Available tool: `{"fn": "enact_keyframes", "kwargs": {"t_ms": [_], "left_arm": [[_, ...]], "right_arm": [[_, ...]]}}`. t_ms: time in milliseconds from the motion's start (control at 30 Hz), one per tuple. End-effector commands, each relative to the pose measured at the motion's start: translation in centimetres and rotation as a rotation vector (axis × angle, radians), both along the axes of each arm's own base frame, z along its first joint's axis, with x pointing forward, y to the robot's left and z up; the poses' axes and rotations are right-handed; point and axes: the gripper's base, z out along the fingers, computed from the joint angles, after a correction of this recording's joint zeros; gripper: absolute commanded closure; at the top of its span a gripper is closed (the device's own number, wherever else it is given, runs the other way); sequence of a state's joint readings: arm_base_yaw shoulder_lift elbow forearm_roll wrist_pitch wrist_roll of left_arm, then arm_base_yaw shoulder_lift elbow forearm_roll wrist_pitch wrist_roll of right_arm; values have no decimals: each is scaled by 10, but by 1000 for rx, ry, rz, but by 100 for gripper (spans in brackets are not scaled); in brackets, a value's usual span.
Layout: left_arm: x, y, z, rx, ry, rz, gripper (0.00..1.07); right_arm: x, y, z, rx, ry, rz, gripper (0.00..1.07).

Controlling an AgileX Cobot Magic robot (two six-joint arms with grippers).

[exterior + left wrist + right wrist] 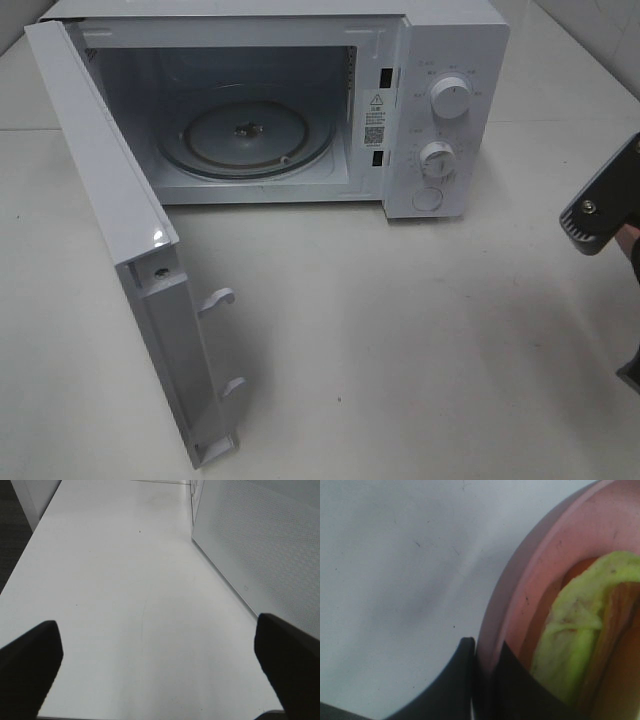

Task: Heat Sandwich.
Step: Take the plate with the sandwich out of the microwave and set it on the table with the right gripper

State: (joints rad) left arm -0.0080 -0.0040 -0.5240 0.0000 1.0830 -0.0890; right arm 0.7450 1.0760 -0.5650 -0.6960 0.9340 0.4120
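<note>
The sandwich (575, 645), with yellow-green filling and a browned bread edge, lies on a round pink plate (540, 565) in the right wrist view. My right gripper (482, 647) is shut on that plate's rim, one dark finger on each side of it. In the exterior high view that arm (600, 210) is at the far right edge, to the right of the microwave; the plate is mostly out of frame there. My left gripper (160, 680) is open over bare table with nothing between its fingers (30, 665).
A white microwave (440, 60) stands at the back with its door (110, 200) swung wide open to the left, and the glass turntable (250, 140) inside is bare. In the left wrist view the door's outer face (260, 545) runs beside the left gripper.
</note>
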Motion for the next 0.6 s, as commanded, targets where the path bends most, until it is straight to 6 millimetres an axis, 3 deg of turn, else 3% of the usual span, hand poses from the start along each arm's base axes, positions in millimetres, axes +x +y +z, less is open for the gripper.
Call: {"fn": "enact_keyframes", "kwargs": {"t_ms": [33, 600], "left_arm": [[-2, 0, 0, -4, -25, 5, 7], [-2, 0, 0, -4, -25, 5, 7]], "right_arm": [[8, 1, -1, -22, -51, -32, 107], [29, 18, -27, -40, -58, -93, 107]]}}
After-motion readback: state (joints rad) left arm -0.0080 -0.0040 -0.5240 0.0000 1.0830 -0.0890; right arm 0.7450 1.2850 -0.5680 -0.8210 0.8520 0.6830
